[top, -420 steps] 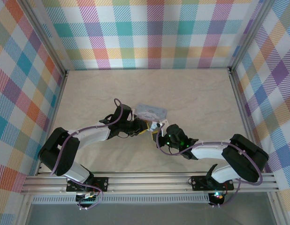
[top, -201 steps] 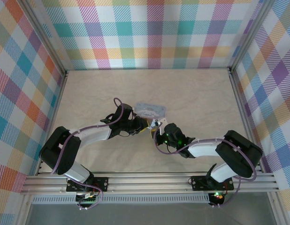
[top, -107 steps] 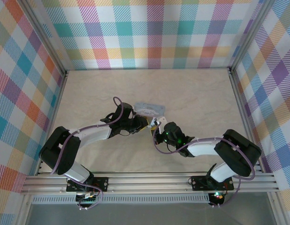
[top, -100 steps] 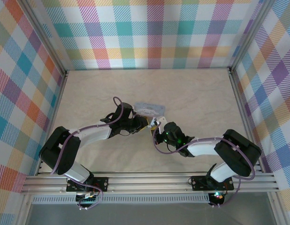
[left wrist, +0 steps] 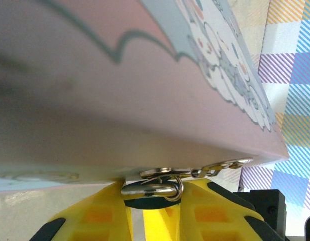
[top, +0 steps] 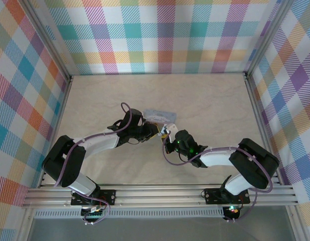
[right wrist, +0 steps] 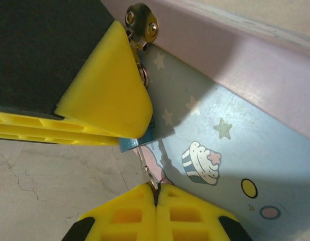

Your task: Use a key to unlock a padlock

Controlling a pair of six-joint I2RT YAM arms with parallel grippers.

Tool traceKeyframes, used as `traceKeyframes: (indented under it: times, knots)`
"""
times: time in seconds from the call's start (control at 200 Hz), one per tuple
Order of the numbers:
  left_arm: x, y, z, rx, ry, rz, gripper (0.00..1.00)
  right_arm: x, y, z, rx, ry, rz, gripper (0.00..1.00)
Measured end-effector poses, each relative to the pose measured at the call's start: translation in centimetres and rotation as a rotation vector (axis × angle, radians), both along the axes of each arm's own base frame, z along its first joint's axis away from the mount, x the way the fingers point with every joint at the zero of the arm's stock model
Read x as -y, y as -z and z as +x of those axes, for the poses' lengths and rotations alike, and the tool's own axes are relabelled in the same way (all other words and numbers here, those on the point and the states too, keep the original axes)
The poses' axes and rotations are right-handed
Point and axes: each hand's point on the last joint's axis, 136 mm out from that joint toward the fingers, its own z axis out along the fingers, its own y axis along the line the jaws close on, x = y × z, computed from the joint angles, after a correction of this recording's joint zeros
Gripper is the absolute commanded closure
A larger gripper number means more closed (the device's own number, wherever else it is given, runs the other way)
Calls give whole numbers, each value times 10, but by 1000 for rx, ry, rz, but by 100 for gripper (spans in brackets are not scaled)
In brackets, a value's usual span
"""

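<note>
My left gripper is shut on the padlock, a tiny dark body with a silvery loop, pressed under the edge of the pale blue tin. A small ring hangs on the loop. In the right wrist view the padlock's teal body peeks out below the left arm's yellow finger. My right gripper is shut on the key, whose thin silver blade reaches up into the padlock's underside. From above, the left gripper and the right gripper meet beside the tin.
The tin, printed with stars and a cupcake, leans over both grippers, and its riveted metal clasp sits above the left finger. Bare marbled tabletop stretches around. Plaid walls enclose the table.
My right gripper has crept up. The tin has shifted slightly and looks less tilted. The left arm has barely moved.
</note>
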Motion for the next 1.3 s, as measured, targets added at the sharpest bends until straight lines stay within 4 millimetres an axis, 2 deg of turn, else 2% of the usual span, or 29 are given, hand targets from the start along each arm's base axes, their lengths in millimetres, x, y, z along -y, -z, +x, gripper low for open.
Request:
traceKeyframes:
  times: [1.3]
  knots:
    - [4,6,5,9,-22,36,84,2,2,8,6,-22,-17,100]
